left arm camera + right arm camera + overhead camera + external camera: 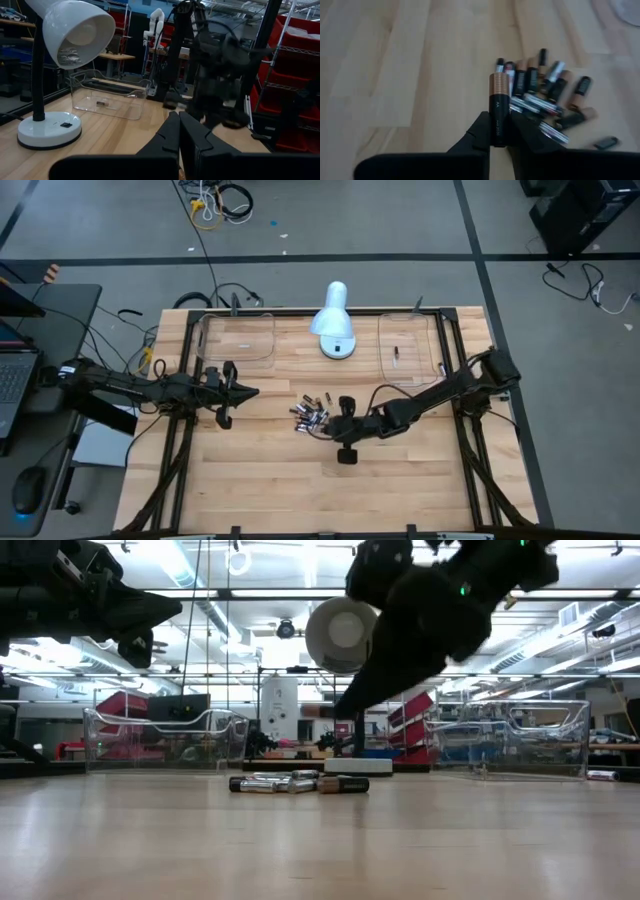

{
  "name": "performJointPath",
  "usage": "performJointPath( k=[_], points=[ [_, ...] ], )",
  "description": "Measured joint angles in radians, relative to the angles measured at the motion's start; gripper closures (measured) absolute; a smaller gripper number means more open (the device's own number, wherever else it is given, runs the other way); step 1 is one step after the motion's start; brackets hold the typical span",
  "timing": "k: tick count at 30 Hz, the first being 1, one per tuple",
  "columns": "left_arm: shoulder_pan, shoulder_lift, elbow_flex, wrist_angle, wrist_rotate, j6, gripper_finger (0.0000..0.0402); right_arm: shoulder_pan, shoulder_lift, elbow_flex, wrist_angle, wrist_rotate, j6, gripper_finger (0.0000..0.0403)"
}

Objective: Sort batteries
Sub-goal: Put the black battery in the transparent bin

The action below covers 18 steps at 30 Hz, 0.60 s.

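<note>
The batteries (310,416) lie in a loose pile on the wooden table's middle; the low view shows the same pile of batteries (295,782) lying flat. My right gripper (336,423) sits just right of the pile, shut on one black-and-copper AA battery (499,100), with the other batteries (545,92) beyond it. One single battery (396,355) lies in the right clear tray (410,340). My left gripper (250,392) hovers left of the pile, shut and empty, and the left wrist view shows its fingers (172,132) closed together. My right gripper (499,127) pinches the AA battery between its two fingers at the black end (498,112). The copper end (500,82) sticks out past the fingertips, so the battery lies along the fingers. In the low view the gripper hangs above the table, so the battery is lifted clear.
A white desk lamp (333,330) stands at the far middle of the table, between the left clear tray (235,337) and the right one. Bare wood lies on the near half of the table. Black frame rails run along both sides of the table.
</note>
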Motion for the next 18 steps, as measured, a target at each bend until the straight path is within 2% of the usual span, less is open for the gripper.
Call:
performJointPath(
  k=[9, 18],
  points=[
    [0.000, 0.000, 0.000, 0.000, 0.000, 0.000, 0.0400, -0.015, -0.209, 0.000, -0.216, 0.030, 0.057, 0.0367],
    [0.000, 0.000, 0.000, 0.000, 0.000, 0.000, 0.0400, -0.052, -0.413, 0.002, -0.490, 0.157, 0.197, 0.0367]
  ],
)
